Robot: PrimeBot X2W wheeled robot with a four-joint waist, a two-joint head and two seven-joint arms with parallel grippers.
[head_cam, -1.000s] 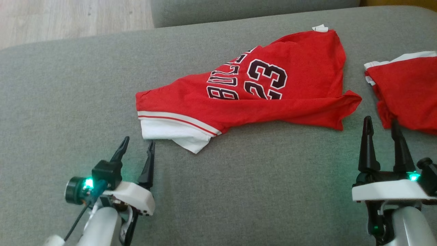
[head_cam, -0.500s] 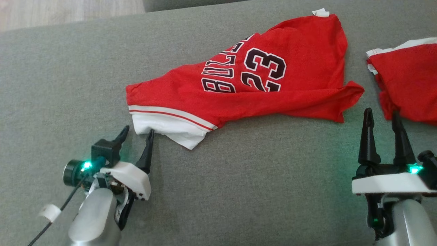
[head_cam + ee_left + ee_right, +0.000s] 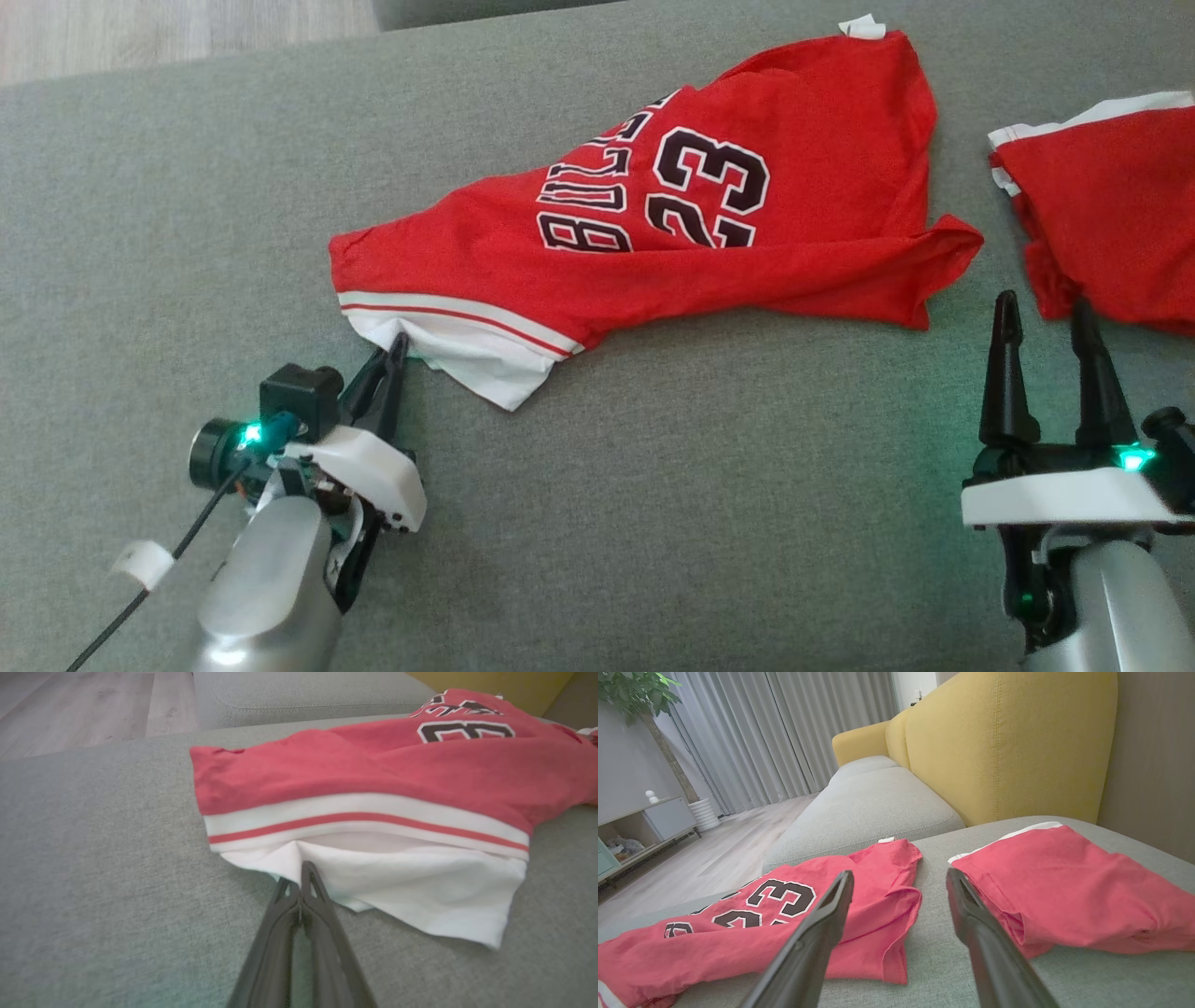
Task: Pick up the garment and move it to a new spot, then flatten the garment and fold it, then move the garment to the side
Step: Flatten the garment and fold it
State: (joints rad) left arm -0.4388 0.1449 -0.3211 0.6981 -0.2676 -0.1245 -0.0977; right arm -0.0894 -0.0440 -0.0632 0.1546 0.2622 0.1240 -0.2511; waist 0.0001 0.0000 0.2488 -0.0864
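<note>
Left end effector (image 3: 397,347) is pinched shut on the white hem (image 3: 467,359) of the jersey (image 3: 822,187), at its near corner. From there the jersey runs long-ways up and off to the right across the couch (image 3: 653,504). Its far corner ends just beside the right end effector (image 3: 1041,313), which hangs wide open, holding nothing. So left's got it, and right's closest to the loose end. A second red garment (image 3: 1111,233) lies further right. Grey cushions, yellow backrest (image 3: 1008,742), wood floor (image 3: 738,858), curtains (image 3: 784,732).
</note>
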